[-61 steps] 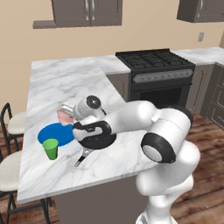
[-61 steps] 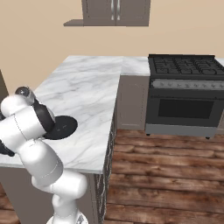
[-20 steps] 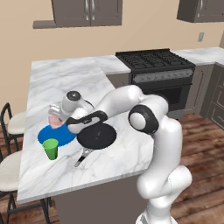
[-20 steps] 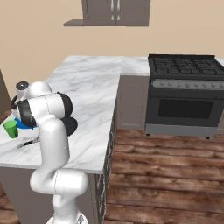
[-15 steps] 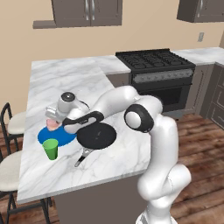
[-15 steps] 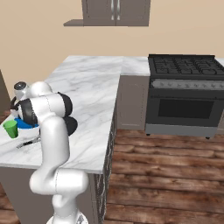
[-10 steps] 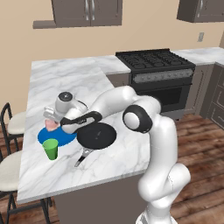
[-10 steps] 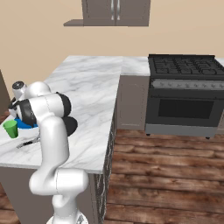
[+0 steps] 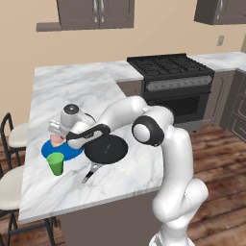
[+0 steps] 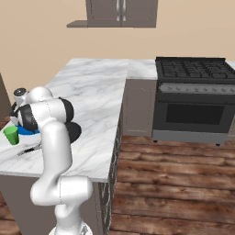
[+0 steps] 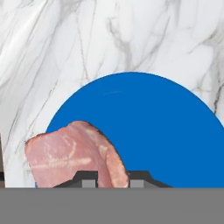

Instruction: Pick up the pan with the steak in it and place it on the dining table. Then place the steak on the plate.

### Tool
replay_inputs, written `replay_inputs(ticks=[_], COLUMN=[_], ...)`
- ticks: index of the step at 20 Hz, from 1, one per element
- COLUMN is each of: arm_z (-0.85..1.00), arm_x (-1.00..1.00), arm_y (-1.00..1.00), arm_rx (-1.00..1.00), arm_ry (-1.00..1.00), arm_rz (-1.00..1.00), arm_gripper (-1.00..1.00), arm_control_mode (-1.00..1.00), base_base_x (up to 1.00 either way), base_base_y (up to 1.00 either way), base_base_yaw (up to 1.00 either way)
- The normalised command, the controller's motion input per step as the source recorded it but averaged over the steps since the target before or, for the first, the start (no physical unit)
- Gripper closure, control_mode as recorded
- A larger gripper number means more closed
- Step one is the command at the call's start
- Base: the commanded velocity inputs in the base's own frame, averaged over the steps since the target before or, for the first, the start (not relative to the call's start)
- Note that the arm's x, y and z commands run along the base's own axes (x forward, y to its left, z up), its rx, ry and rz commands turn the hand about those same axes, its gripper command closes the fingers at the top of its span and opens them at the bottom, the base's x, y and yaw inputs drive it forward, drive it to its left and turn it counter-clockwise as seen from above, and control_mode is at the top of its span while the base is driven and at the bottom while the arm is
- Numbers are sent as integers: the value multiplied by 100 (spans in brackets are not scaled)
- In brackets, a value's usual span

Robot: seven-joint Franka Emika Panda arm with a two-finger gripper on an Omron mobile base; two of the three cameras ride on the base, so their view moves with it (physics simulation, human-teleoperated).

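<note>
My gripper (image 9: 55,138) is shut on the steak (image 9: 58,140), a pink-red slab held just above the left part of the blue plate (image 9: 70,152). In the hand view the steak (image 11: 73,154) sits between the two dark fingertips (image 11: 89,177) over the near-left part of the plate (image 11: 157,127). The black pan (image 9: 107,149) rests on the dining table (image 9: 72,96) right beside the plate, its handle (image 9: 89,175) pointing toward the front edge. From the right base view the pan (image 10: 73,132) is partly hidden behind my arm, and the plate (image 10: 28,130) peeks out at the left.
A small green cup (image 9: 55,164) stands on the table just in front of the plate, also in the right base view as the cup (image 10: 11,135). Stools (image 9: 14,137) line the table's left side. The black stove (image 9: 170,67) stands at the back right.
My hand has carried the steak further left, away from the pan and over the left part of the plate. Pan, plate and cup have stayed put.
</note>
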Motion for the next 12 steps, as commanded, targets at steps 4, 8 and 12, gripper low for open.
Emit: replay_inputs(ticks=[4, 8, 12], arm_z=[-28, -22, -13], arm_x=[0, 0, 0], arm_y=[0, 0, 0], arm_rx=[0, 0, 0], arm_ry=[0, 0, 0], arm_rz=[-1, -1, -1], arm_gripper=[100, 100, 100], arm_control_mode=[-100, -100, -100], base_base_x=[0, 0, 0], base_base_y=[0, 0, 0], base_base_yaw=[0, 0, 0])
